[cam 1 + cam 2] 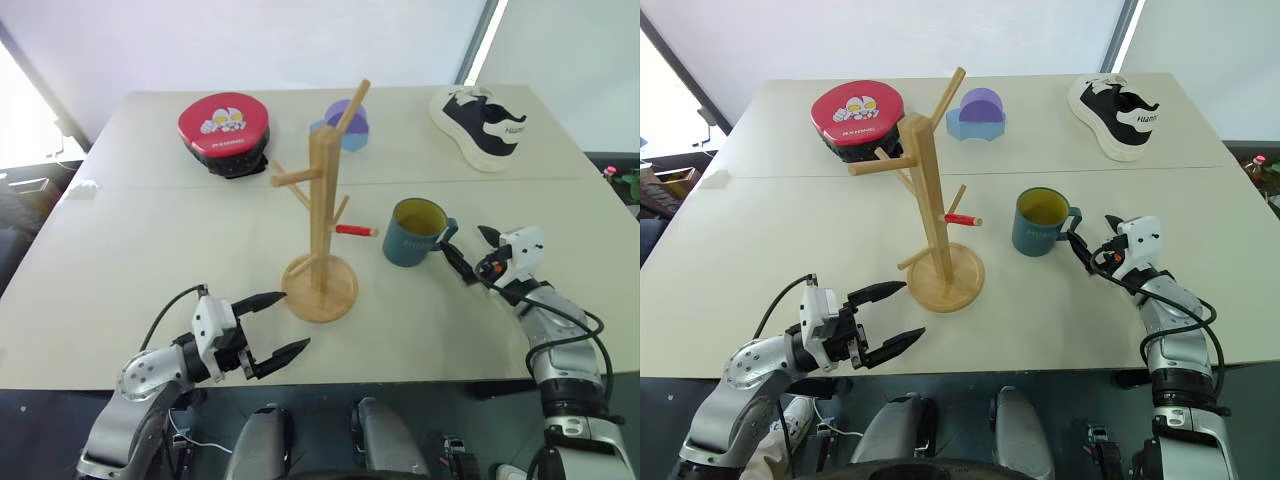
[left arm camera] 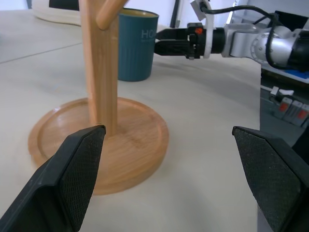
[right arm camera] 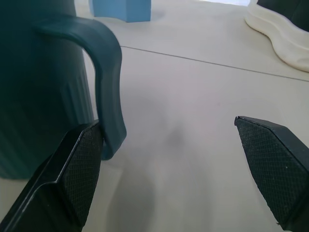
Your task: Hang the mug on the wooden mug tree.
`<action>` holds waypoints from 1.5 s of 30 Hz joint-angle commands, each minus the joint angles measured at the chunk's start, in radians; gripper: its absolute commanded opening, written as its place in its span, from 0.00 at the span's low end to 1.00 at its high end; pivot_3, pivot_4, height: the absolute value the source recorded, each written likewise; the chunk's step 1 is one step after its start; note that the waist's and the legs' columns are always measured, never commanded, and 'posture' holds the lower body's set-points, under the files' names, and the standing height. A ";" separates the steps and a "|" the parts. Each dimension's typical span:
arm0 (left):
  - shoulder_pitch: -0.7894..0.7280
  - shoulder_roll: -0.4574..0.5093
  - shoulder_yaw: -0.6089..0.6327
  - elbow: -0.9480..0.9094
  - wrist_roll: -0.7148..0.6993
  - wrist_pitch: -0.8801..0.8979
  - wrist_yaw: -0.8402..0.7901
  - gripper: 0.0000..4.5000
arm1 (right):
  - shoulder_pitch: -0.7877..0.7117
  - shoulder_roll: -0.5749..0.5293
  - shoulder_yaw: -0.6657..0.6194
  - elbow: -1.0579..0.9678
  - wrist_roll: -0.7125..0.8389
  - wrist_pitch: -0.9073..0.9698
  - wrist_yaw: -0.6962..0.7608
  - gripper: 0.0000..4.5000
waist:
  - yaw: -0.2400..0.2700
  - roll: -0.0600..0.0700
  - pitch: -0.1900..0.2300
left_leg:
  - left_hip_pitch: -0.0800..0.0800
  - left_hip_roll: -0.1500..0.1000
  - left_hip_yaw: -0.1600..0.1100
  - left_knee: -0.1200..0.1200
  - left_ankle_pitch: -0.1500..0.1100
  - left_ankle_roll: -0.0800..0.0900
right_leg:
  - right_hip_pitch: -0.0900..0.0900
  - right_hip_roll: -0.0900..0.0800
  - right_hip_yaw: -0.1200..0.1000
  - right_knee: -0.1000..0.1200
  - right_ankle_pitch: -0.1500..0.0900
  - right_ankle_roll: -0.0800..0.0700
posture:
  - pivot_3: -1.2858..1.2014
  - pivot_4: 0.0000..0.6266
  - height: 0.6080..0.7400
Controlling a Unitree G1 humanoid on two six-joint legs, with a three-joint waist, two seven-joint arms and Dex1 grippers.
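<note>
The teal-blue mug (image 1: 411, 235) with a yellow-green inside stands upright on the table, its loop handle (image 3: 108, 82) turned toward my right gripper (image 1: 470, 250). That gripper is open and level, and one fingertip (image 3: 91, 140) sits right by the lower end of the handle; I cannot tell if they touch. Left of the mug stands the wooden mug tree (image 1: 322, 190) on its round base (image 2: 135, 145), with a red-tipped peg (image 1: 356, 230) pointing at the mug. My left gripper (image 1: 290, 322) is open and empty near the table's front edge, aimed at the base.
At the back of the table lie a red round case with a cartoon figure (image 1: 225, 128), a blue and purple object (image 1: 348, 124) behind the tree, and a black-and-white shoe (image 1: 487, 125). A seam (image 1: 150, 185) crosses the tabletop.
</note>
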 commanded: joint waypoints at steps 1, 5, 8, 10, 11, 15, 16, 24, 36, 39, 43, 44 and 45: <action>0.014 0.005 -0.019 -0.061 0.018 -0.030 0.007 1.00 | -0.055 0.000 0.001 0.045 -0.006 -0.037 0.016 0.98 | 0.000 0.000 0.000 | 0.000 0.000 0.000 0.000 0.000 0.000 | 0.000 0.000 0.000 0.000 0.000 0.000 | 0.52 0.24 0.96; 0.024 -0.001 -0.025 -0.081 0.021 -0.025 0.029 1.00 | -0.090 0.005 0.009 0.095 -0.008 -0.050 0.035 0.98 | 0.000 0.000 0.000 | 0.000 0.000 0.000 0.000 0.000 0.000 | 0.000 0.000 0.000 0.001 0.000 0.000 | 0.52 0.24 0.96; 0.029 0.001 -0.025 -0.092 0.024 -0.018 0.045 1.00 | -0.111 0.016 0.016 0.115 -0.002 -0.049 0.058 0.98 | 0.000 0.000 0.000 | 0.000 0.000 0.000 0.001 0.000 0.000 | 0.000 0.000 0.000 0.001 0.000 0.001 | 0.52 0.24 0.96; 0.029 0.004 -0.020 -0.104 0.023 -0.012 0.059 1.00 | -0.116 0.021 0.022 0.116 0.007 -0.038 0.078 0.79 | 0.000 0.000 0.000 | 0.000 0.000 0.000 0.001 0.000 0.000 | 0.000 0.001 0.000 0.001 0.001 0.002 | 0.52 0.24 0.96; 0.028 0.006 -0.016 -0.111 0.018 -0.006 0.065 1.00 | -0.115 0.023 0.025 0.113 0.010 -0.032 0.089 0.68 | 0.000 0.000 0.000 | 0.000 0.000 0.000 0.001 0.000 0.000 | 0.000 0.001 0.000 0.001 0.001 0.002 | 0.52 0.24 0.96; 0.023 0.020 0.001 -0.120 0.006 0.007 0.073 1.00 | -0.105 0.029 0.030 0.095 0.015 -0.021 0.103 0.22 | 0.000 0.000 0.000 | 0.000 0.000 0.000 0.001 0.000 0.000 | 0.000 0.001 0.000 0.001 0.001 0.002 | 0.52 0.24 0.96; 0.020 0.023 0.006 -0.119 0.002 0.009 0.073 1.00 | -0.101 0.031 0.030 0.088 0.014 -0.020 0.101 0.10 | 0.000 0.000 0.000 | 0.000 0.000 0.000 0.001 0.000 0.000 | 0.000 0.001 0.000 0.001 0.001 0.002 | 0.52 0.24 0.96; -0.030 0.040 0.028 -0.078 -0.014 0.017 0.071 1.00 | 0.036 -0.063 0.090 -0.216 -0.081 -0.032 0.129 0.01 | 0.004 0.001 0.000 | 0.000 0.000 0.000 0.001 0.000 0.000 | 0.000 0.000 0.000 0.002 0.001 0.002 | 0.52 0.24 0.96; -0.224 0.059 0.048 0.087 -0.040 0.030 -0.015 1.00 | 0.198 -0.272 0.144 -0.978 -0.150 0.208 0.150 0.01 | 0.003 0.001 0.000 | 0.000 0.002 -0.002 0.007 0.000 0.000 | 0.001 0.006 -0.002 0.004 0.000 0.001 | 0.52 0.24 0.96; -0.248 0.069 0.055 0.111 -0.047 0.030 -0.035 1.00 | 0.167 -0.297 0.135 -1.032 -0.150 0.262 0.149 0.01 | 0.003 0.001 0.000 | -0.001 0.002 -0.002 0.010 0.000 0.000 | 0.002 0.006 -0.002 0.004 0.000 0.000 | 0.52 0.24 0.96; -0.274 0.102 0.084 0.115 -0.088 0.061 -0.072 1.00 | 0.074 -0.321 0.146 -1.068 -0.122 0.343 0.157 0.01 | 0.003 0.000 0.001 | -0.001 0.001 -0.001 0.011 0.000 0.000 | 0.002 0.004 -0.002 0.004 0.000 0.001 | 0.52 0.24 0.96; -0.274 0.110 0.095 0.110 -0.098 0.068 -0.076 1.00 | 0.054 -0.326 0.151 -1.071 -0.119 0.353 0.163 0.01 | 0.001 0.000 0.001 | -0.001 0.001 -0.002 0.011 0.000 0.000 | 0.002 0.003 -0.002 0.004 0.000 0.001 | 0.52 0.24 0.96; -0.273 0.117 0.104 0.105 -0.106 0.074 -0.077 1.00 | 0.036 -0.330 0.157 -1.073 -0.116 0.363 0.168 0.01 | 0.002 0.000 0.001 | -0.001 0.001 -0.002 0.011 0.000 0.000 | 0.002 0.003 -0.002 0.004 0.000 0.001 | 0.52 0.24 0.96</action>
